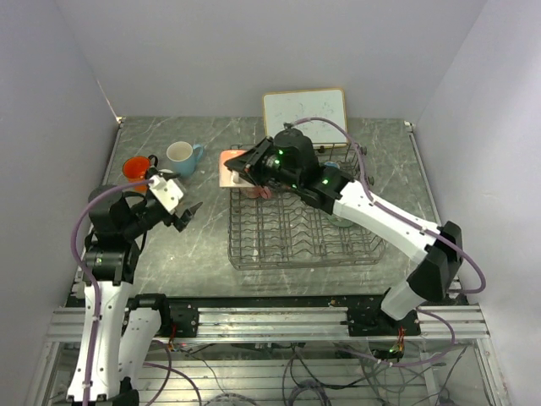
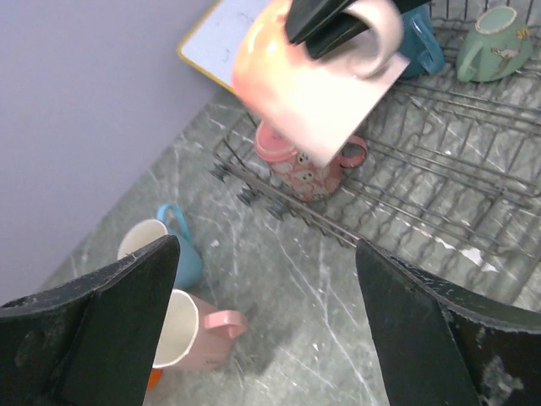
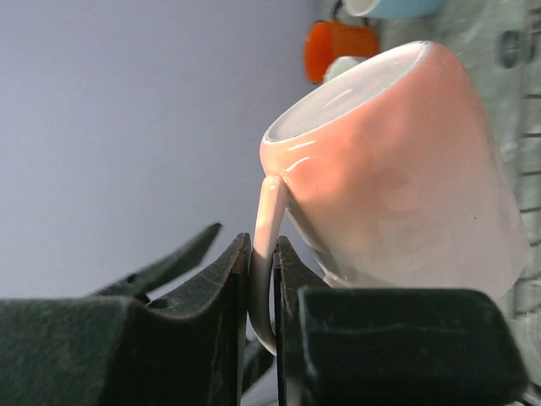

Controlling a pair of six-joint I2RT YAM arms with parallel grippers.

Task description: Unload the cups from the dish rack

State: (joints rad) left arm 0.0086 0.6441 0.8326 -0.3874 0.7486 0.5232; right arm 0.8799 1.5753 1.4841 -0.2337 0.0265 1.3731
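My right gripper (image 1: 245,167) is shut on the handle of a peach mug (image 1: 228,173) and holds it tilted in the air over the left edge of the grey wire dish rack (image 1: 287,245). The right wrist view shows the handle (image 3: 264,279) pinched between the fingers and the mug body (image 3: 397,169). My left gripper (image 1: 190,211) is open and empty, high over the table left of the rack. In the left wrist view, a patterned pink mug (image 2: 300,165), a blue mug (image 2: 423,42) and a teal mug (image 2: 494,34) sit in the rack (image 2: 439,169).
On the table at the far left stand an orange mug (image 1: 135,169), a light blue mug (image 1: 180,156) and, in the left wrist view, a pink mug (image 2: 199,330). A wood-framed whiteboard (image 1: 304,114) leans behind the rack. Walls close in the table's sides.
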